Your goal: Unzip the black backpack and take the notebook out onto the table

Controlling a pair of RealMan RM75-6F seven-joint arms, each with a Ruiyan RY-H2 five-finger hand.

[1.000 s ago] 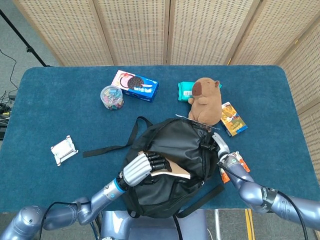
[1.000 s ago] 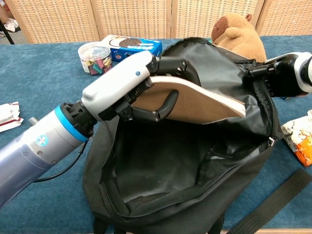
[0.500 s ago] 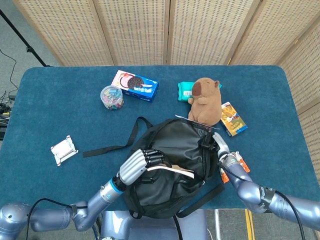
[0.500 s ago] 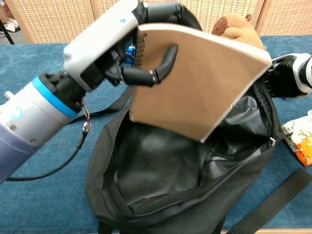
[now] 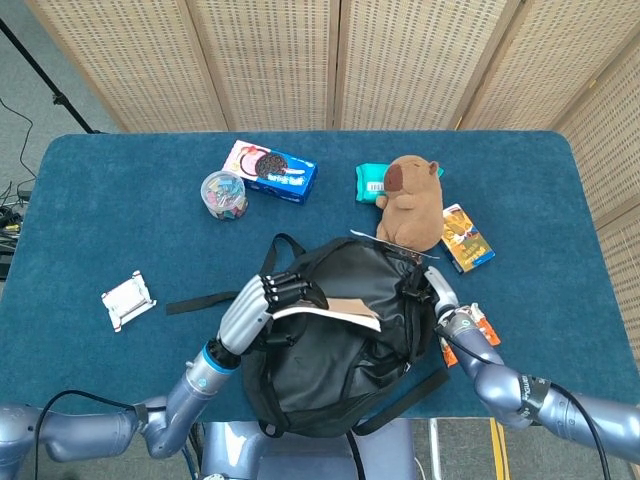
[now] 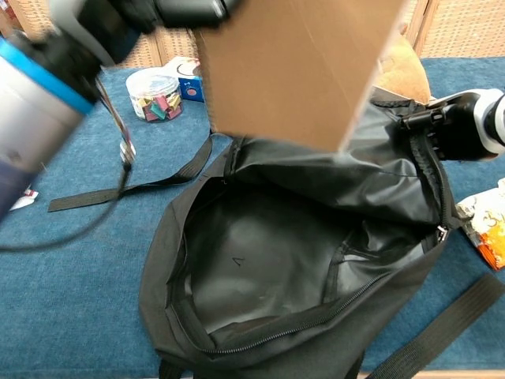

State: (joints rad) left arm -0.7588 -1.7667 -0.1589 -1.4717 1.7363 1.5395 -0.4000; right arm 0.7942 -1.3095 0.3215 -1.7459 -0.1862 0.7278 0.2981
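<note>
The black backpack (image 5: 340, 320) lies unzipped on the blue table (image 5: 120, 200), its mouth gaping wide in the chest view (image 6: 260, 268). My left hand (image 5: 258, 303) grips the brown-covered notebook (image 5: 340, 312) by its left edge and holds it lifted above the backpack; in the chest view the notebook (image 6: 300, 63) fills the top, clear of the opening. My right hand (image 5: 437, 292) holds the backpack's right edge, and its fingers (image 6: 454, 130) clasp the black fabric there.
A capybara plush (image 5: 410, 202) stands just behind the backpack. A cookie box (image 5: 270, 171), a jar of clips (image 5: 224, 193), a teal pack (image 5: 372, 182), snack packets (image 5: 466, 237) and a white packet (image 5: 128, 299) lie around. A loose strap (image 5: 210, 298) runs left.
My left hand has lifted the notebook up and out of the backpack, moving left and higher. The right hand has stayed on the backpack's edge.
</note>
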